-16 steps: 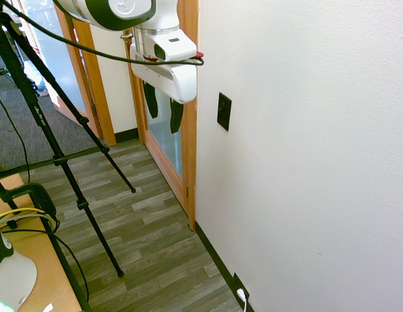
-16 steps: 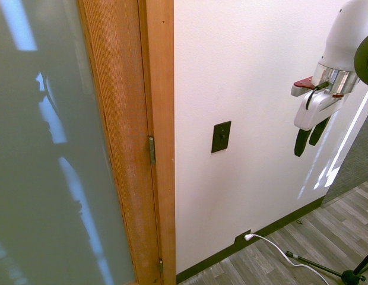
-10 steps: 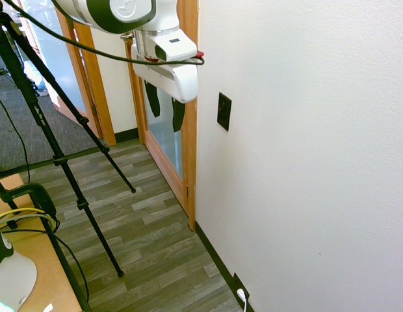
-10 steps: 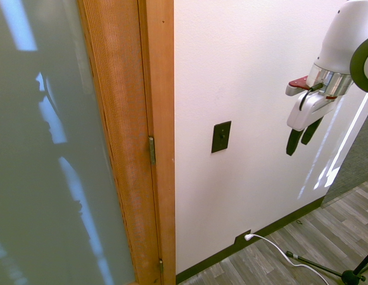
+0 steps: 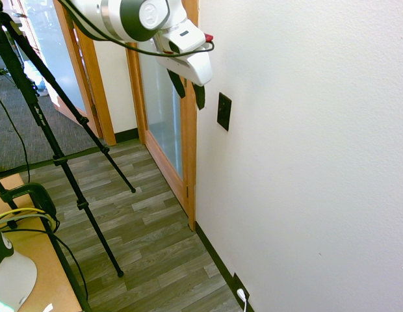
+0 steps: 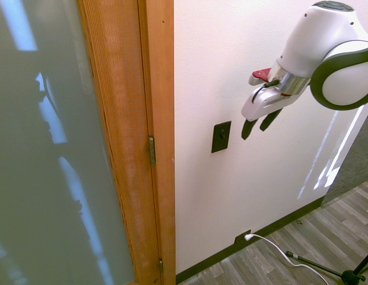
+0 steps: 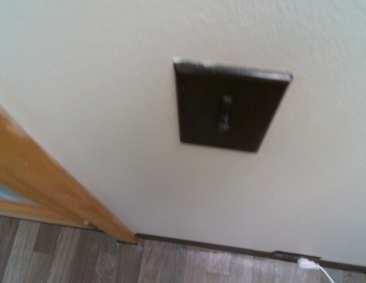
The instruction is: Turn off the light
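One black switch plate (image 5: pixel 223 111) sits on the white wall (image 5: pixel 305 143). One black outlet plate (image 5: pixel 237 284) holds one white plug (image 5: pixel 242 296), low by the floor. One wooden door frame (image 6: pixel 157 136) borders one frosted glass panel (image 6: pixel 47 148). One gripper (image 6: pixel 259 124) has two dark fingers (image 6: pixel 249 128).

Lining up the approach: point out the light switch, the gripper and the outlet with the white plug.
light switch (image 6: pixel 221 137): second exterior view, middle of the black plate.
gripper (image 6: pixel 259 124): second exterior view, midway between the fingertips.
outlet (image 5: pixel 238 286): first exterior view, black plate above the plug.
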Motion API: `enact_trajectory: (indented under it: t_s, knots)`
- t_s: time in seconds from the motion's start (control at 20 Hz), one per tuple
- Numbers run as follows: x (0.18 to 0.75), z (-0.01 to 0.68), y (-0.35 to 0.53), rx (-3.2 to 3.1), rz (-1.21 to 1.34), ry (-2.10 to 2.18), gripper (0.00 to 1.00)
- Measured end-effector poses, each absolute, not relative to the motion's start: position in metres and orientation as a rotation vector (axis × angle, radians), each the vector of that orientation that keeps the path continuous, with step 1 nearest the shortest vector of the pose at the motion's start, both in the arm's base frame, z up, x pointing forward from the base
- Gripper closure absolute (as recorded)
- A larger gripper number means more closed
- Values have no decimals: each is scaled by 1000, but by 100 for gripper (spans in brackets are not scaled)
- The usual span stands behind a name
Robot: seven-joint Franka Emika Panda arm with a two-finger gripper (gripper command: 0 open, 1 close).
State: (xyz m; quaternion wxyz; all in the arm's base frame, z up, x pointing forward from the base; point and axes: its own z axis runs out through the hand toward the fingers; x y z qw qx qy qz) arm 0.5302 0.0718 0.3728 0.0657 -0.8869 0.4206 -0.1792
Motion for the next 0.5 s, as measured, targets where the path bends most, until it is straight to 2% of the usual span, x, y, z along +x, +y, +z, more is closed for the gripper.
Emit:
enact_trajectory:
  t_s: [0.1, 0.15, 0.5]
  knots:
    - [547, 369, 75, -2659, -575, 1289, 0]
    - [553, 367, 77, -2654, -591, 1304, 100]
    - [575, 357, 90, -2600, -651, 1409, 100]
